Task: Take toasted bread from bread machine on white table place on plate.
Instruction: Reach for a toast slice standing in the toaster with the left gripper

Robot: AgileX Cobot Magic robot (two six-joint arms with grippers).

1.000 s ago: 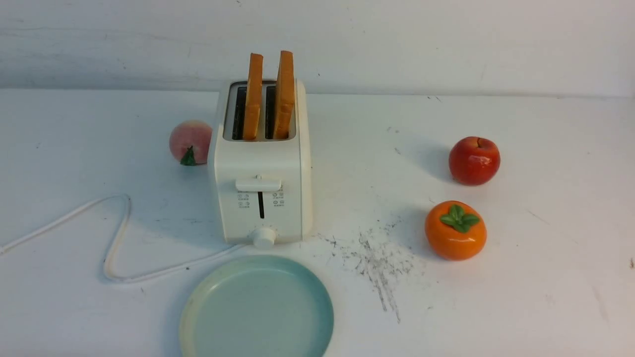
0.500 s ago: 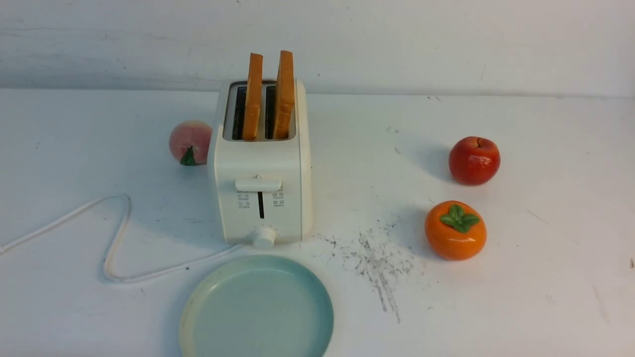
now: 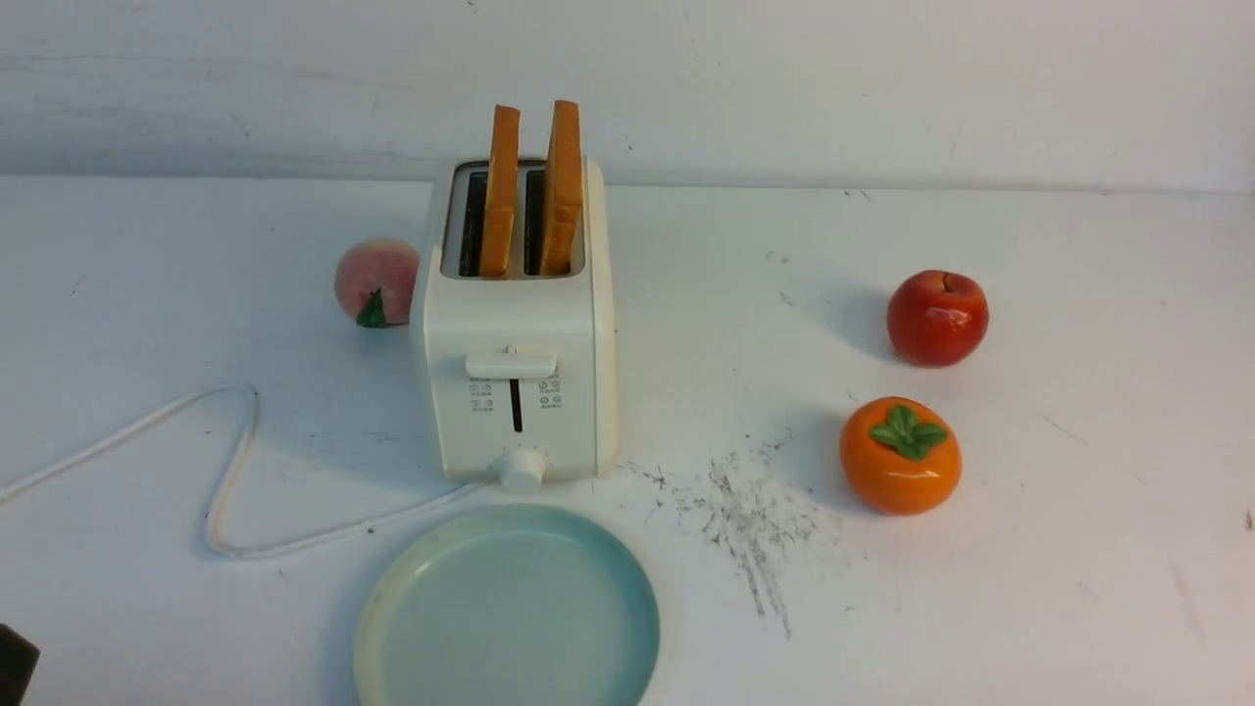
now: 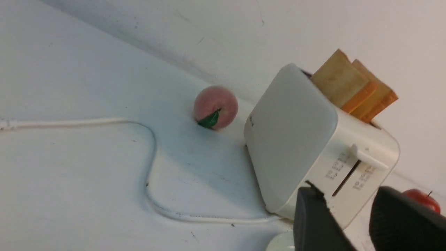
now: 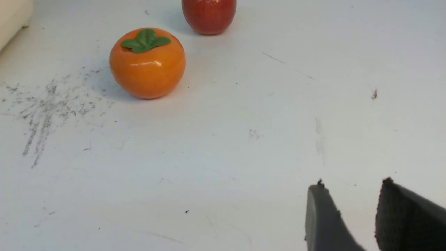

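Note:
Two slices of toasted bread (image 3: 501, 186) (image 3: 563, 181) stand upright in the slots of the white bread machine (image 3: 520, 333) at the middle of the white table (image 3: 1029, 588). The pale blue-green plate (image 3: 510, 613) lies bare just in front of it. In the left wrist view my left gripper (image 4: 346, 190) is open and empty, low and to the toaster's (image 4: 289, 136) front left, apart from the toast (image 4: 339, 82). A dark part of the left arm (image 3: 15, 665) shows at the front view's near left corner. My right gripper (image 5: 352, 184) is open and empty over bare table.
A peach (image 3: 377, 281) sits left of the toaster. Its white cord (image 3: 230, 471) loops over the table's left side. A red apple (image 3: 937, 318) and an orange persimmon (image 3: 900, 455) sit on the right. Dark scratches (image 3: 750, 520) mark the table between toaster and persimmon.
A dark part of my left arm has come into the front view's near left corner. The toast, toaster and plate have not moved.

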